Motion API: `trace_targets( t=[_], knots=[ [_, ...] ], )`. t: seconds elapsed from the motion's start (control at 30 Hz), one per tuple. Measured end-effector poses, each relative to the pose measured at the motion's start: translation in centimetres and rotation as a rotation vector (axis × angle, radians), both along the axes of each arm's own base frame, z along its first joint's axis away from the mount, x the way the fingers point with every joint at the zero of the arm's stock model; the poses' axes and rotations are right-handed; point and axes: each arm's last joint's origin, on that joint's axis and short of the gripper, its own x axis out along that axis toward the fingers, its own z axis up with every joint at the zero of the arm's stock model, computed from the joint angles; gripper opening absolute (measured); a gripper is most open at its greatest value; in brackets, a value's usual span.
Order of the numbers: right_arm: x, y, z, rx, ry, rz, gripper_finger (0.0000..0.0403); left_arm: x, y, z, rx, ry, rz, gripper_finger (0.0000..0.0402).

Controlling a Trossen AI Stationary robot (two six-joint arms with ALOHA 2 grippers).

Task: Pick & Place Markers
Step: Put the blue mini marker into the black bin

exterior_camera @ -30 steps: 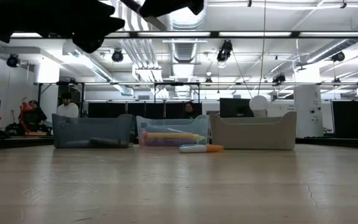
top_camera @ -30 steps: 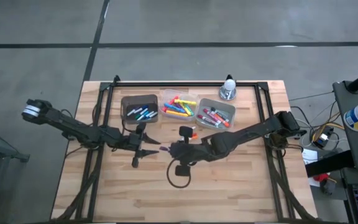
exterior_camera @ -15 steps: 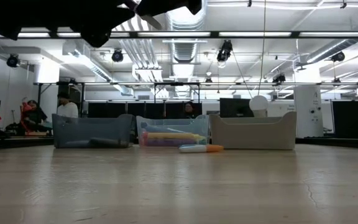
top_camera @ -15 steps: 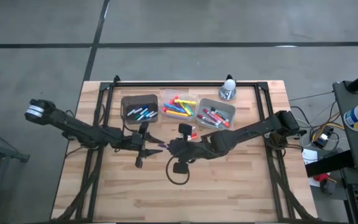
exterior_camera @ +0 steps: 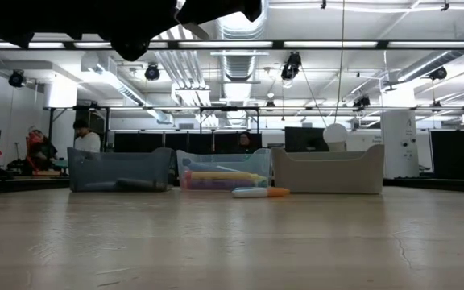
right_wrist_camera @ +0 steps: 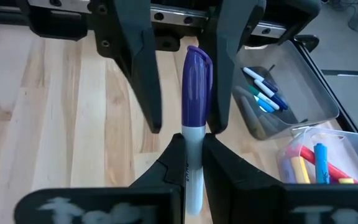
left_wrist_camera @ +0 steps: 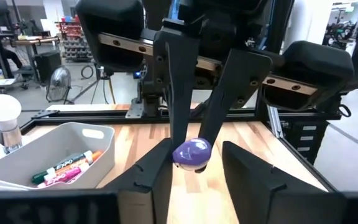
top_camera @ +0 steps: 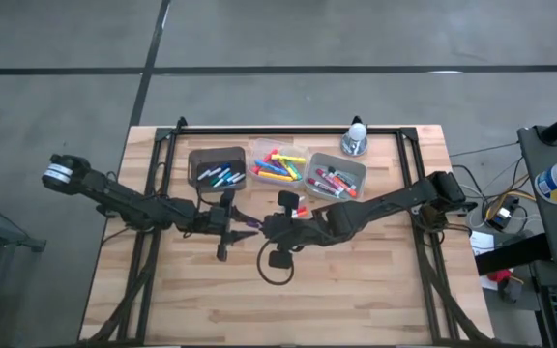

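Pinching a purple-capped marker point(right_wrist_camera: 195, 146) by its white body, the right gripper point(right_wrist_camera: 192, 163) holds it above the surface's point(top_camera: 375, 280) middle. The left gripper's point(left_wrist_camera: 196, 163) spread fingers point(right_wrist_camera: 143, 74) flank its cap.

My right gripper point(right_wrist_camera: 191, 158) is clamped tight, arm stretched in toward mid-table. My left gripper point(top_camera: 243, 225) meets it tip to tip, its fingers point(right_wrist_camera: 143, 68) spread apart on either side of the right gripper's line.
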Motion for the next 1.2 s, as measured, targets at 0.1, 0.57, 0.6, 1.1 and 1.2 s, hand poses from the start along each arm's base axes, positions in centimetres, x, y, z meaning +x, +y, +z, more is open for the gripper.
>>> trace_targets(
  t=[0.1, 0.57, 0.6, 1.1, 1.2],
  knots=[
    [0.0, 0.0, 0.0, 0.001, 0.0, -0.001, 0.0024, 0.0, 0.0, 0.0, -0.001, -0.002, 0.001, 0.0111],
    [0.0, 0.0, -0.1, 0.013, 0.001, -0.008, 0.0065, -0.1, 0.1, 0.1, -0.001, 0.008, 0.034, 0.0044],
    [-0.1, 0.0, -0.2, 0.011, 0.01, -0.009, 0.0074, -0.2, 0.2, 0.1, 0.0, 0.013, 0.041, 0.0044],
    [-1.7, 0.0, -2.2, 0.057, 0.187, -0.102, 0.0179, -3.1, 2.9, -0.8, 0.03, 0.257, 0.591, 0.0046],
    [-1.8, 0.0, -2.6, 0.055, 0.2, -0.102, 0.0183, -3.8, 4.0, -1.2, 0.009, 0.301, 0.728, 0.0046]
  ],
)
